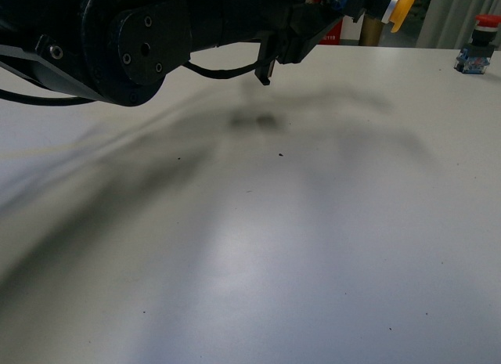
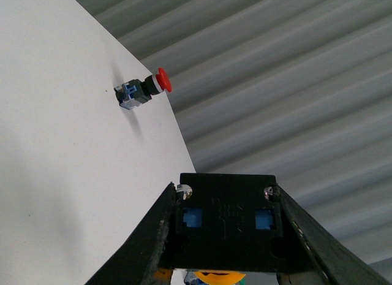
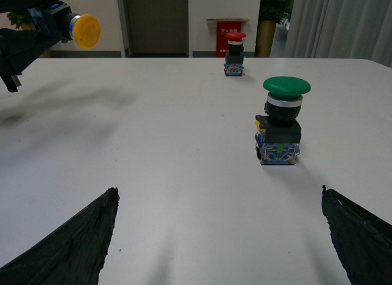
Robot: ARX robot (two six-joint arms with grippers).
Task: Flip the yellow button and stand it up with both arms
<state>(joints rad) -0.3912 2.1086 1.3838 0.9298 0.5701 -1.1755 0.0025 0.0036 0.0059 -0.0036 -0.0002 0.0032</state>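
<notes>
Yellow button (image 3: 86, 30) is clamped in the left gripper (image 2: 224, 202) above the table (image 1: 250, 246); right gripper (image 3: 218, 189) hovers spread wide apart.

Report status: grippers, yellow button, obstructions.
Grippers: left gripper shut on yellow button, held above table; right gripper open, empty. Nearby: green button upright ahead of right gripper, red button farther back.

**Yellow button (image 3: 86, 30) held aloft, lying sideways**

The left gripper (image 2: 225, 196) clamps the boxy black-and-blue contact block between its fingers, above the white table (image 1: 258, 246). The button's axis is horizontal and its flat yellow cap faces sideways. The right gripper (image 3: 217, 236) is spread wide, well apart from it.
</notes>
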